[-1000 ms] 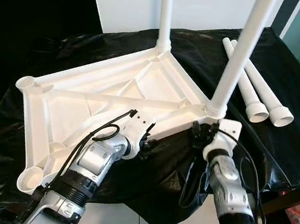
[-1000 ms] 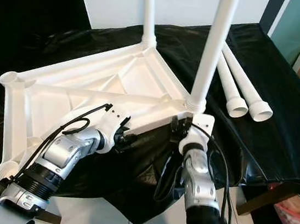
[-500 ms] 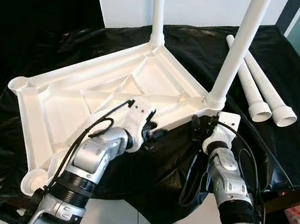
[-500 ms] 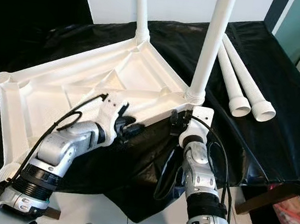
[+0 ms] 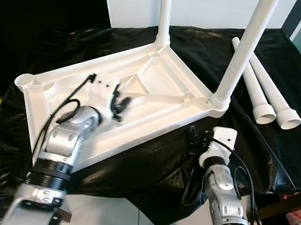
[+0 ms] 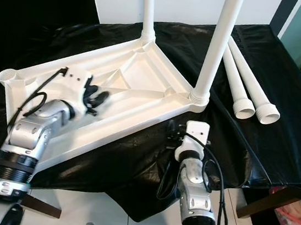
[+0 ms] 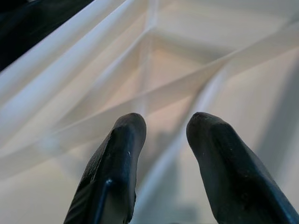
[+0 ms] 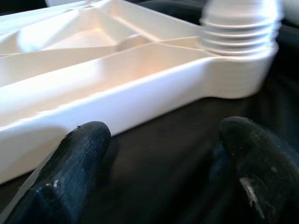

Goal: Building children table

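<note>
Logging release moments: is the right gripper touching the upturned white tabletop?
Apart. In the right wrist view, the right gripper is open, with black cloth showing between its fingers and the tabletop's edge.

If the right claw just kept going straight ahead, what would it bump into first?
Most likely the right gripper would meet the near side wall of the upturned white plastic tabletop, close to the corner socket holding a white leg. Only black cloth lies between.

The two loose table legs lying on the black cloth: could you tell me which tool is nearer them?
Right. The right tool sits below the tabletop's near corner; the left tool is over its underside, farther from the loose legs.
</note>
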